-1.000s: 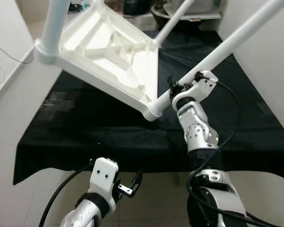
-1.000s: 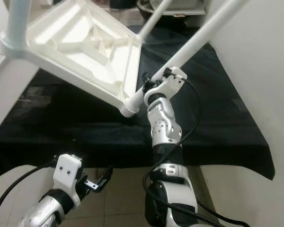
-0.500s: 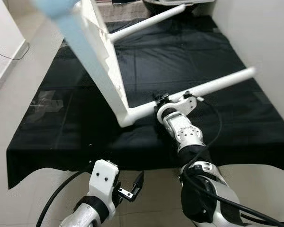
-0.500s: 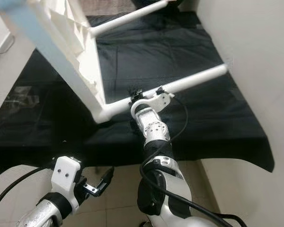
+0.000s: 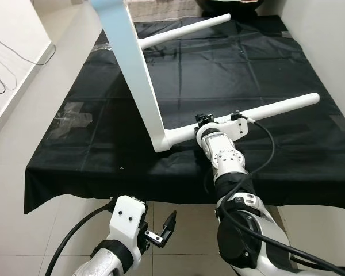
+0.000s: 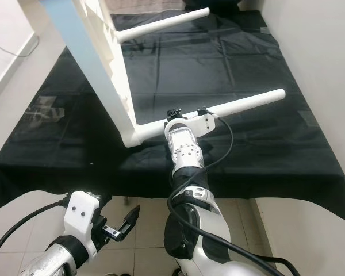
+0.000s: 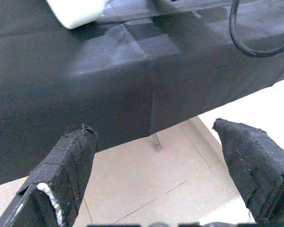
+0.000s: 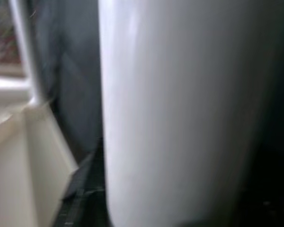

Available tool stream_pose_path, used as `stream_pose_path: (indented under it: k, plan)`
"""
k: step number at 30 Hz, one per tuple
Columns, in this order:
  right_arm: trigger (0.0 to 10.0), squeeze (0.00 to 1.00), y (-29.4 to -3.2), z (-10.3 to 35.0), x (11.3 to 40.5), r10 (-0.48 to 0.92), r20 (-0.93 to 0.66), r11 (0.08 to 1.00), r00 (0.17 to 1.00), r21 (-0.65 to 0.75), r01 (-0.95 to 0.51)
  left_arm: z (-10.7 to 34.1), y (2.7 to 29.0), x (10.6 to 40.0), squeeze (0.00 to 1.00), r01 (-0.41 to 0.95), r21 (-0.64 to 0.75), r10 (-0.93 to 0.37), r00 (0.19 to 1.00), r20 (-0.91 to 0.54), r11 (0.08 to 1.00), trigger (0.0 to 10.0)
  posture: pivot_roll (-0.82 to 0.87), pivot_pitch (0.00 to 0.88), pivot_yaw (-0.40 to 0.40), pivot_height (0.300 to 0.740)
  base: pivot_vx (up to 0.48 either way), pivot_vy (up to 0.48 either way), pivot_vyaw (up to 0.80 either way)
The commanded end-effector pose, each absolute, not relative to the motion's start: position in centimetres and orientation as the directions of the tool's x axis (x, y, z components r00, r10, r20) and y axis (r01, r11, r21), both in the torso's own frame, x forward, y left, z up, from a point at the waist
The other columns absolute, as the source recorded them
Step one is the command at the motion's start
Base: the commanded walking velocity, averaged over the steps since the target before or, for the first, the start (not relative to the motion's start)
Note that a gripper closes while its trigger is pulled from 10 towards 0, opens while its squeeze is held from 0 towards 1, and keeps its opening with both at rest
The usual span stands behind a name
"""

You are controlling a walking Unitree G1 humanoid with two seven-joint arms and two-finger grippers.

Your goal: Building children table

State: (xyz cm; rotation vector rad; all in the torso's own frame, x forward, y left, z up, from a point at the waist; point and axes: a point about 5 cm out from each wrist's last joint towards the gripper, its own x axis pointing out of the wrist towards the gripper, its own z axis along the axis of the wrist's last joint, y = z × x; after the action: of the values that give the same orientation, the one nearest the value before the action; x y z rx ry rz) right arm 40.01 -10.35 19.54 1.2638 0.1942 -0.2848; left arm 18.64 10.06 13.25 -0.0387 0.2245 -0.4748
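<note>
with the right pincer (image 5: 210, 122) clamped on a leg (image 5: 259, 110), the table (image 5: 135, 69) lies tipped; next, stand it upright. left pincer (image 5: 161, 229) hangs apart.

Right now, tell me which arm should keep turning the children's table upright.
Right. The right gripper is clamped on a white table leg above the black cloth. The left gripper hangs open below the cloth's edge, over the floor.

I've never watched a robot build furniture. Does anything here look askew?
Yes: the white table is tipped on its side on the black cloth, legs pointing sideways. The right gripper clamps the near leg.
</note>
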Motion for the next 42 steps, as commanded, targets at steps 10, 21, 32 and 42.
stream_pose_path:
  k: [10, 21, 32, 42]
  plan:
    - [10.0, 0.91, -4.7, 17.7, 37.9, -0.018, -0.408, 0.232, 0.913, 0.886, 0.401, 12.9, 9.9, 18.6, 0.0, 0.453, -0.093, -0.462, 0.857, -0.23, 0.887, 10.0, 0.14, 0.206, -0.013, 0.74, 0.0, 0.0, 0.0]
    - [10.0, 0.0, -7.4, 16.3, 35.9, -0.126, -0.541, 0.251, 0.831, 0.793, 0.554, 12.7, 9.8, 19.0, 0.0, 0.453, -0.096, -0.462, 0.857, -0.23, 0.887, 10.0, 0.12, 0.206, -0.01, 0.74, 0.0, 0.0, 0.0]
    - [10.0, 0.0, -9.9, 16.3, 33.2, -0.239, -0.568, 0.353, 0.788, 0.705, 0.615, 12.4, 9.9, 19.5, 0.0, 0.451, -0.093, -0.46, 0.857, -0.233, 0.888, 10.0, 0.11, 0.197, -0.005, 0.74, 0.0, 0.0, 0.0]
    - [10.0, 0.0, -11.2, 19.5, 30.8, -0.124, 0.069, 0.946, 0.99, 0.308, 0.097, 12.2, 10.0, 20.3, 0.0, 0.436, -0.071, -0.441, 0.872, -0.211, 0.897, 10.0, 0.09, 0.17, -0.003, 0.74, 0.0, 0.0, 0.0]
